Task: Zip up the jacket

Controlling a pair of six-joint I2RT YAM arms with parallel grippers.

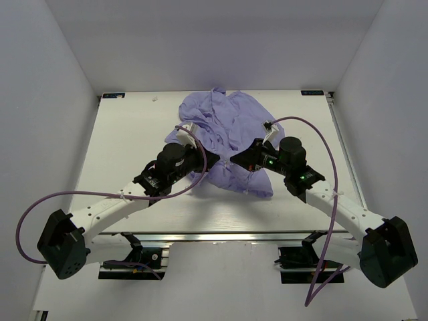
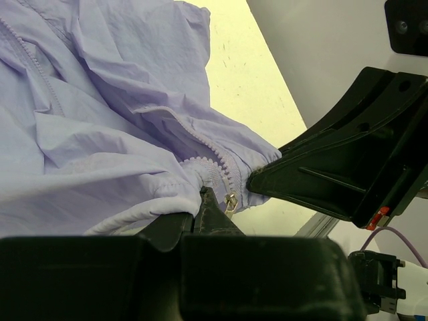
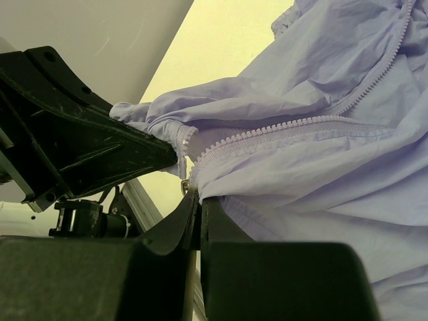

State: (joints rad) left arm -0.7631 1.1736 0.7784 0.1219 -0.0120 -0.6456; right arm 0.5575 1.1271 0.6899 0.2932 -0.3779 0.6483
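Tension is likely counting most: left pincer and right pincer, both closed, are gripping jacket beside zipper pull.

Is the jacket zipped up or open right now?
Open. The jacket shows zipper teeth in two separate rows, the metal pull at the hem corner.

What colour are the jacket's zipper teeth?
Pale lavender, matching the jacket; the zipper teeth show best in the right wrist view.
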